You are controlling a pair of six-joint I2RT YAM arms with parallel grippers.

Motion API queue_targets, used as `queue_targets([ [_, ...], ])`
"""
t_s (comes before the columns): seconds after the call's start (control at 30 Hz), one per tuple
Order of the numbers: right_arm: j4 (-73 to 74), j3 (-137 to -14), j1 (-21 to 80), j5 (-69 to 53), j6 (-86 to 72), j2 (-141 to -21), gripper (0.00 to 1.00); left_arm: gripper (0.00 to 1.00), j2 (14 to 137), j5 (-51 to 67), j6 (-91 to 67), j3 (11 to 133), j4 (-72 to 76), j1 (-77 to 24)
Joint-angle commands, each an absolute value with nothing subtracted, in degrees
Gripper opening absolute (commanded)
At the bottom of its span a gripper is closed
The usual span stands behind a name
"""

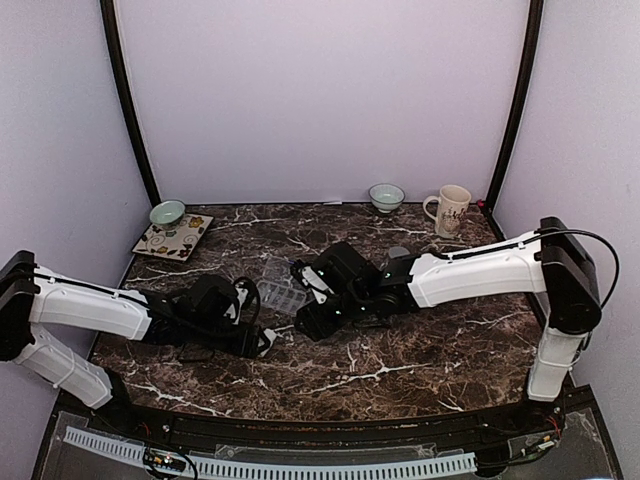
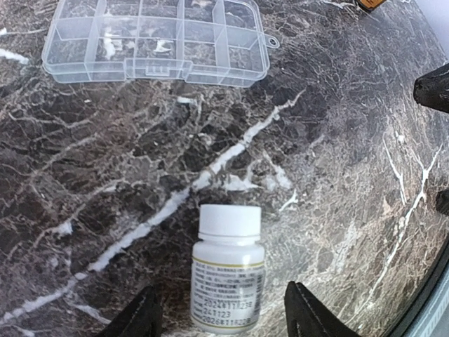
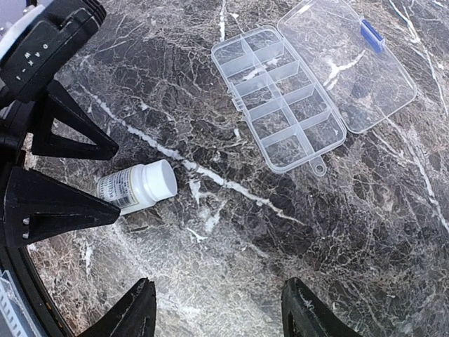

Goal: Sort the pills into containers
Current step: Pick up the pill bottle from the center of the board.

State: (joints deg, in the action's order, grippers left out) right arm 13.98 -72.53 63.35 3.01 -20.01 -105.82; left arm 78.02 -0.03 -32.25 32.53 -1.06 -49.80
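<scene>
A white pill bottle [image 2: 226, 270] with its white cap on lies on its side on the dark marble table. My left gripper [image 2: 221, 298] is open around the bottle, a finger on each side with a gap between. In the right wrist view the bottle [image 3: 137, 186] sits between the left gripper's black fingers [image 3: 63, 207]. The clear containers box [image 3: 277, 98] lies past the bottle, its hinged lid [image 3: 347, 63] folded open and its compartments looking empty. My right gripper [image 3: 217, 312] hangs open over bare marble, holding nothing. No loose pills show.
At the back left a green bowl [image 1: 167, 212] stands by a patterned square plate [image 1: 173, 237]. A second bowl [image 1: 386, 196] and a mug [image 1: 450, 210] are at the back right. Both arms meet near the table's middle [image 1: 290, 325]. Walls close in three sides.
</scene>
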Motion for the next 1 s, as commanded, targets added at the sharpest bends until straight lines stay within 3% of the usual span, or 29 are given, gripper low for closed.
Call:
queue_targets([
  [0.0, 10.5, -70.7, 62.9, 1.5, -20.6, -102.4, 0.61, 0.61, 77.3, -1.6, -34.9, 31.4, 0.6, -51.5],
  [0.47, 10.3, -69.1, 62.8, 0.1, -20.9, -101.2, 0.61, 0.6, 77.4, -15.0, -41.8, 24.1, 10.1, -60.0],
  [0.97, 11.7, -68.8, 62.8, -0.8, -20.1, -101.0, 0.61, 0.6, 83.6, -32.4, -38.2, 22.7, 18.5, -67.4],
])
